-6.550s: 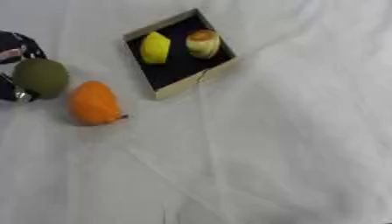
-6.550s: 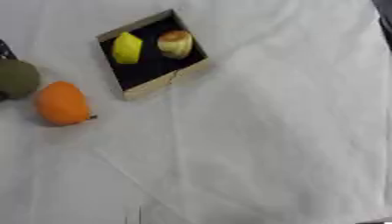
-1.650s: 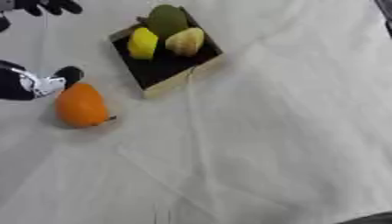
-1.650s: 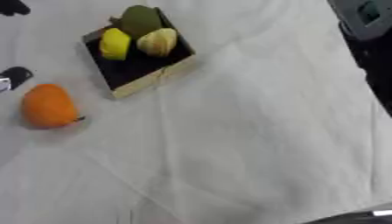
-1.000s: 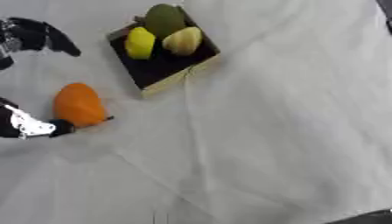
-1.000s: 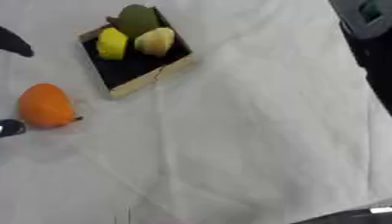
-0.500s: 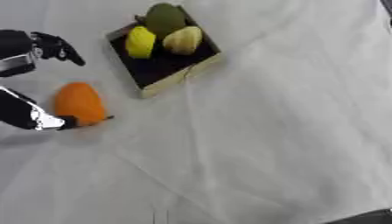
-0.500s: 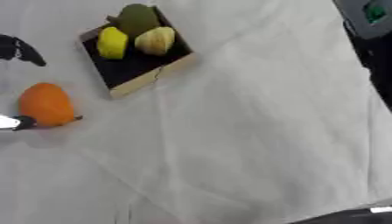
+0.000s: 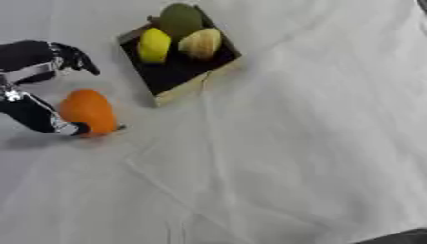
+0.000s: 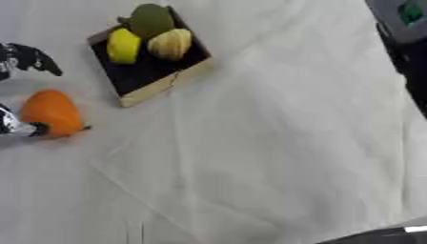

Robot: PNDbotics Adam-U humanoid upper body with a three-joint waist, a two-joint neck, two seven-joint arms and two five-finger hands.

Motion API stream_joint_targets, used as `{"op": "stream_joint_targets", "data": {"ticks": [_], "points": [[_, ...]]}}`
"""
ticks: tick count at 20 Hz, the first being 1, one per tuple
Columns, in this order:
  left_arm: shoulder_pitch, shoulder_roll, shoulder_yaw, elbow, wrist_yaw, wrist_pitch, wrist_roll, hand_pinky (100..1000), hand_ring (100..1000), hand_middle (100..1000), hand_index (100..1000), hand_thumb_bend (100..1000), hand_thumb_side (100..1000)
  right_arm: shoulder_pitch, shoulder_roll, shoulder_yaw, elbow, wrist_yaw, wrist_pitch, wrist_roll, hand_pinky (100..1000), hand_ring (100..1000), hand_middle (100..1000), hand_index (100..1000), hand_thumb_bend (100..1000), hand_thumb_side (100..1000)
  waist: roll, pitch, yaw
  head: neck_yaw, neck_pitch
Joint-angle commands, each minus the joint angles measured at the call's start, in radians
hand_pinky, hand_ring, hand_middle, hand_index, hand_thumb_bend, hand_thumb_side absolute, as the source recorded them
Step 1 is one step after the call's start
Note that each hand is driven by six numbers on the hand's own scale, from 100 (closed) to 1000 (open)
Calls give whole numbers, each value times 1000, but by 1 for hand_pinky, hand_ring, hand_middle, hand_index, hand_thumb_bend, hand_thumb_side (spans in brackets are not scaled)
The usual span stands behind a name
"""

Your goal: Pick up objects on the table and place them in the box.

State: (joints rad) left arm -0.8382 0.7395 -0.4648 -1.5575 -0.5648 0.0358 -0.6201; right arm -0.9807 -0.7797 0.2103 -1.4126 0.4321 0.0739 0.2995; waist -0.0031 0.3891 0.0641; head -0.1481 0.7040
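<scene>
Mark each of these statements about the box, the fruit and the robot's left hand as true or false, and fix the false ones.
1. The box holds three items. True: a green fruit, a yellow fruit and a pale yellow one.
2. The orange fruit lies inside the box. False: it lies on the white cloth, left of the box.
3. The left hand is at the orange fruit. True: one finger reaches its lower side, others spread above it.
4. The box is full to its near edge. False: its near part shows bare dark floor.
</scene>
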Motion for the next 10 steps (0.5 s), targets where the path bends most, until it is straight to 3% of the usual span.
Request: {"op": "stream_joint_targets", "data": {"ticks": [1,7,10], "points": [[-25,6,1,37,-26,-17,-29,833,856,825,857,626,321,-14,-28,-15,-15,-8,4,-8,892,896,801,873,100,350,-3,-15,-2,5,6],[-36,-9,-5,82,-81,-49,-54,824,845,808,808,653,289,-12,-28,-17,-17,-11,6,-11,892,896,801,873,100,346,-5,-15,-3,5,4],[-38,-11,-7,91,-113,-66,-59,814,838,796,767,652,209,-11,-28,-18,-17,-12,7,-12,892,896,801,873,100,346,-6,-15,-4,5,4]]}}
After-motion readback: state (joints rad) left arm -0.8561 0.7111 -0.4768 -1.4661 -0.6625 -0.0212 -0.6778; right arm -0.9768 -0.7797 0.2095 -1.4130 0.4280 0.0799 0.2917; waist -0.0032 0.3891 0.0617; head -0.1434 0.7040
